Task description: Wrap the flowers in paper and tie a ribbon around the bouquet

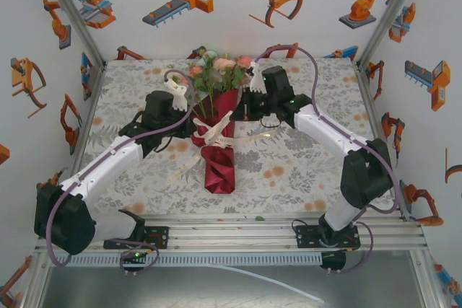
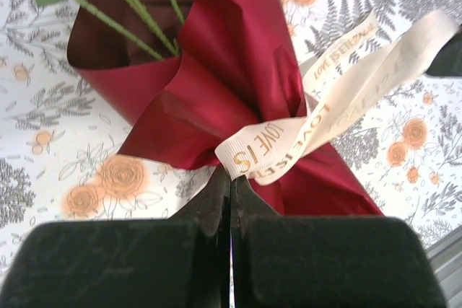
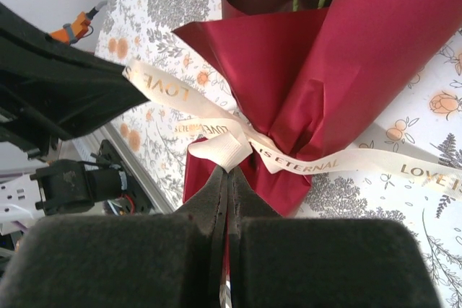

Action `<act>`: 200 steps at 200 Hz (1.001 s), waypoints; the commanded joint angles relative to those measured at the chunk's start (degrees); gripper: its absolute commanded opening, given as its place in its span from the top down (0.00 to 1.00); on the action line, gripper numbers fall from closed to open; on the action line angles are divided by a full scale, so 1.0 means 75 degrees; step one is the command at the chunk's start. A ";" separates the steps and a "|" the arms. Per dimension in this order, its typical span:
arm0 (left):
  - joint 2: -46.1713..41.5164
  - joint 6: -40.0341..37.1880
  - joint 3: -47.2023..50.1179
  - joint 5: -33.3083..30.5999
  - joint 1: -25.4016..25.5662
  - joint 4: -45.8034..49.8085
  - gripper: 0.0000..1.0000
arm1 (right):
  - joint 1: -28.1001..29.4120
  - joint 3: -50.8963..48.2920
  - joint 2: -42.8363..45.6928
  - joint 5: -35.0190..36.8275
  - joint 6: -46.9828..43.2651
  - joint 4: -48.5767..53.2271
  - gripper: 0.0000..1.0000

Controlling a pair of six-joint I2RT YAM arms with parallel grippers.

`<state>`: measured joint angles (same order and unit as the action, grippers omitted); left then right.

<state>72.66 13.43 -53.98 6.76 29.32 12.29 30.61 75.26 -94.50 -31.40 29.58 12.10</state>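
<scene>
The bouquet lies in the middle of the table, with pink, peach and white roses (image 1: 216, 68) at the far end and the dark red paper (image 1: 220, 156) wrapped as a cone round the stems. Green stems (image 2: 123, 12) run into the cone's mouth. A cream ribbon (image 1: 215, 132) with gold lettering crosses the cone's narrow waist. My left gripper (image 2: 231, 175) is shut on a loop of the ribbon (image 2: 339, 99) from the left. My right gripper (image 3: 229, 171) is shut on another fold of the ribbon (image 3: 339, 160) from the right. Both grippers (image 1: 199, 128) (image 1: 241, 119) sit close beside the cone.
A floral tablecloth (image 1: 303, 149) covers the table. White walls with orange robot prints close in three sides. A metal rail (image 1: 238, 232) runs along the near edge by the arm bases. A loose ribbon tail (image 1: 182, 169) trails left of the cone.
</scene>
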 commanded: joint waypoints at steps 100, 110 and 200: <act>0.0274 0.4887 0.0392 0.1119 0.1009 -0.1888 0.99 | 0.0020 0.0922 -0.0997 0.0062 0.1470 -0.0664 1.00; 0.0565 0.4761 0.0246 0.0883 0.1212 -0.1713 0.99 | 0.0020 0.0884 -0.0973 0.0039 0.1470 -0.0682 1.00; 0.2071 0.3357 -0.0012 -0.1567 0.1258 -0.1159 0.96 | 0.0114 0.0697 -0.0865 -0.0448 0.1481 -0.0869 1.00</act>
<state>86.59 42.28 -53.23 1.78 38.96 3.86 30.70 80.40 -102.08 -32.51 40.16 7.81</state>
